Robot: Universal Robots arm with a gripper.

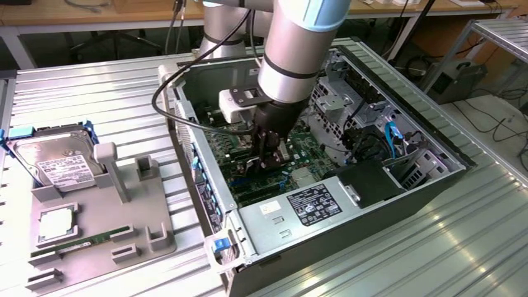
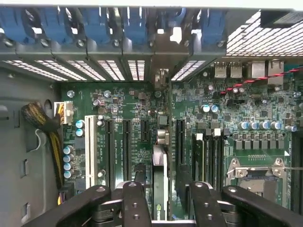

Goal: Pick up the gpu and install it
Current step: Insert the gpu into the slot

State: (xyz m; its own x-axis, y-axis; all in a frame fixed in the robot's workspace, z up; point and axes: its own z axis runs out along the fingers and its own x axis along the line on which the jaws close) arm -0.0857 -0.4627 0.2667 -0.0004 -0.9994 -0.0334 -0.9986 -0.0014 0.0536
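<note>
gpu (image 2: 160, 165) edge-on in motherboard (image 2: 227, 109) slot, bracket toward case rear

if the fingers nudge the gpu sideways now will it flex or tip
The gpu stands on its thin edge among the motherboard slots, so a sideways nudge would probably lever it rather than slide it. It looks like a thin flat board, likely stiff but fragile at its seated edge. It seems light, with the fingers flanking it.
</note>
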